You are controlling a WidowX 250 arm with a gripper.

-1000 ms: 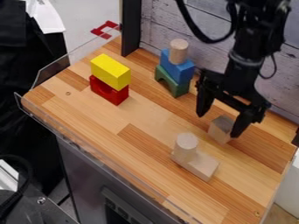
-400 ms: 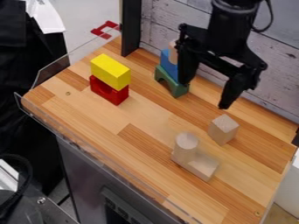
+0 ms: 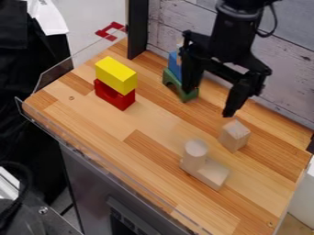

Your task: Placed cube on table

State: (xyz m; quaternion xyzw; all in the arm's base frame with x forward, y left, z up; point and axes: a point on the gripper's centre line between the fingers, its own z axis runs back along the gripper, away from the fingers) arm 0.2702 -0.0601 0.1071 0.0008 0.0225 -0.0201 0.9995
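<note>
Camera view: the black two-finger end effector (image 3: 210,101) hung spread wide, nothing between its fingertips. Near and below one fingertip, the pale, unpainted wooden cube (image 3: 234,136) sat on the striped wooden tabletop (image 3: 156,121), self-supported; spread judged to leave clearance, placement apparently complete.

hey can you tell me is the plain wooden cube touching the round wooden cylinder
Apart. The camera view shows a strip of bare tabletop between the cube and the cylinder.
</note>
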